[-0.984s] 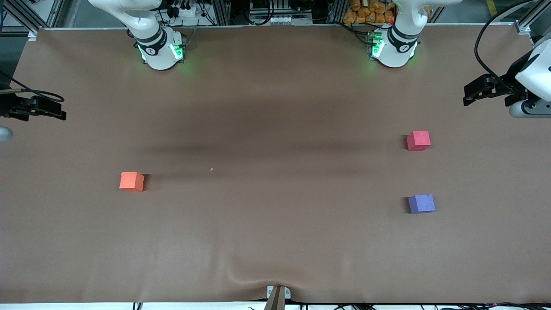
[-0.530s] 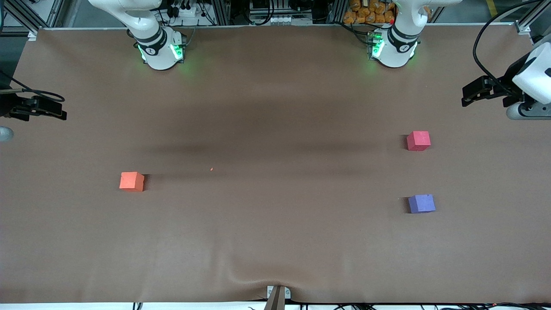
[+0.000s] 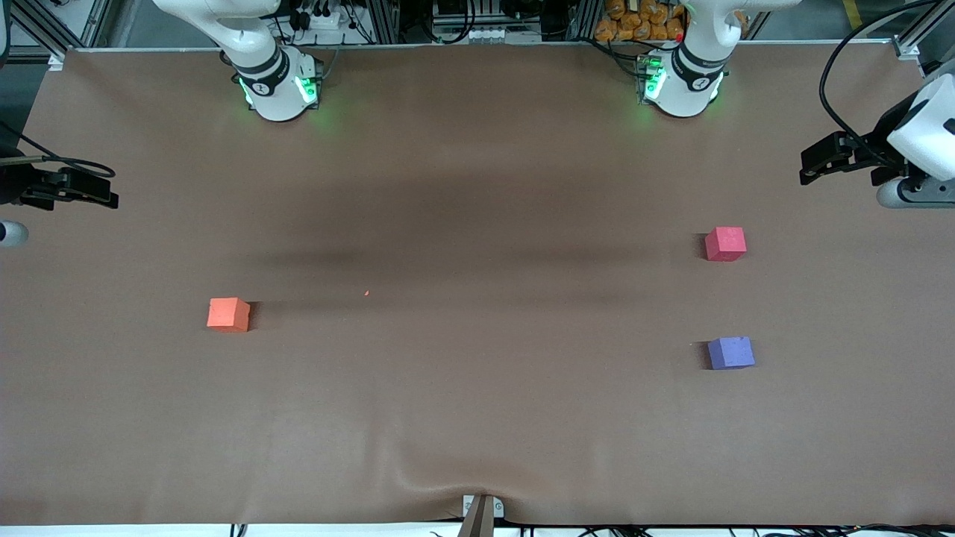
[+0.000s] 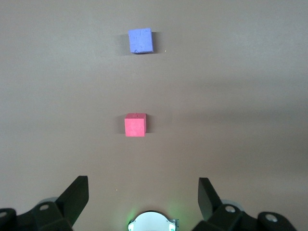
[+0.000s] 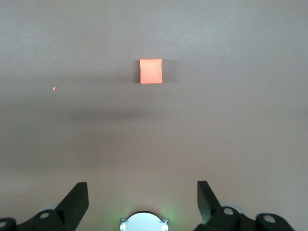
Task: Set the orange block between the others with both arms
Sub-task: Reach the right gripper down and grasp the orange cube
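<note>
The orange block [image 3: 228,314] [image 5: 150,71] lies on the brown table toward the right arm's end. The others lie toward the left arm's end. The purple-blue cube [image 3: 731,353] [image 4: 140,40] is nearer to the front camera than the red-pink cube [image 3: 725,244] [image 4: 135,125], with a bare gap between them. My left gripper [image 3: 824,158] [image 4: 143,186] hangs high over the left arm's end of the table, open and holding nothing. My right gripper [image 3: 78,191] [image 5: 142,188] hangs high over the right arm's end, open and holding nothing. Neither touches a block.
A tiny orange crumb [image 3: 366,293] [image 5: 54,88] lies on the table toward its middle. The arm bases [image 3: 277,88] [image 3: 683,82] glow green along the table edge farthest from the front camera. A small clamp [image 3: 481,511] sits at the nearest edge.
Both hands have drifted very slightly at the table's ends. No block has moved, and both grippers stay open.
</note>
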Motion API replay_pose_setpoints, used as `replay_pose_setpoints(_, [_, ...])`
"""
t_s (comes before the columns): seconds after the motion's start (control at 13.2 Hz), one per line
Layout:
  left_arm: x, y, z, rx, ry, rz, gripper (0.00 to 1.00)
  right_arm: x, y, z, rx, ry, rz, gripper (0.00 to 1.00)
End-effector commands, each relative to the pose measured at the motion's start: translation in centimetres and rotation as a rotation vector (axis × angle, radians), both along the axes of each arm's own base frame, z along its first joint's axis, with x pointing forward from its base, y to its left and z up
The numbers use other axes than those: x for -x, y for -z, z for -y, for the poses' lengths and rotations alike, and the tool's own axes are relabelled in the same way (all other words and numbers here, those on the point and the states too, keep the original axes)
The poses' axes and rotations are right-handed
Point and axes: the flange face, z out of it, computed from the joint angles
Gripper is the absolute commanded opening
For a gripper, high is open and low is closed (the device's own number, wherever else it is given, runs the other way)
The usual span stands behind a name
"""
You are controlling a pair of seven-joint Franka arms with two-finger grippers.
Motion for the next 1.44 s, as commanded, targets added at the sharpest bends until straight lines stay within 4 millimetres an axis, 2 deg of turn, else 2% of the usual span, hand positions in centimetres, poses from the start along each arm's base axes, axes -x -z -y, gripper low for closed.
replay_pose_setpoints(0.0, [-0.4, 0.3, 0.2, 0.000, 0.002, 0.003, 1.00, -0.6, 2.7, -0.9, -0.010, -0.002, -0.009, 1.00])
replay_pose_setpoints(0.08, [-0.4, 0.4, 0.2, 0.000, 0.002, 0.001, 1.00, -1.1, 3.9, -0.9, -0.010, -0.003, -0.009, 1.00])
replay_pose_setpoints(0.23, [-0.5, 0.6, 0.3, 0.000, 0.002, -0.003, 1.00, -2.5, 8.0, -1.2, -0.008, -0.008, -0.010, 1.00])
replay_pose_setpoints(0.38, [-0.8, 1.2, 0.3, -0.001, 0.002, -0.014, 1.00, -3.9, 13.1, -1.2, -0.005, -0.007, -0.022, 1.00])
replay_pose_setpoints(0.53, [-1.7, 3.2, 0.8, -0.001, 0.010, -0.049, 1.00, -5.4, 18.5, -1.3, -0.001, -0.010, -0.036, 1.00])
replay_pose_setpoints(0.68, [-2.3, 4.3, 1.0, -0.002, 0.013, -0.069, 1.00, -6.7, 22.7, -2.0, 0.003, -0.021, -0.036, 1.00])
replay_pose_setpoints(0.91, [-2.1, 3.8, 0.6, -0.001, 0.008, -0.060, 1.00, -8.3, 29.0, -2.4, 0.009, -0.028, -0.032, 1.00])
replay_pose_setpoints(1.06, [-2.1, 3.7, 0.6, -0.001, 0.008, -0.059, 1.00, -8.4, 31.8, -2.2, 0.011, -0.027, -0.056, 1.00])
replay_pose_setpoints(1.36, [-2.2, 3.7, 0.5, -0.009, 0.006, -0.050, 1.00, -9.0, 34.7, -2.2, 0.014, -0.028, -0.033, 1.00])
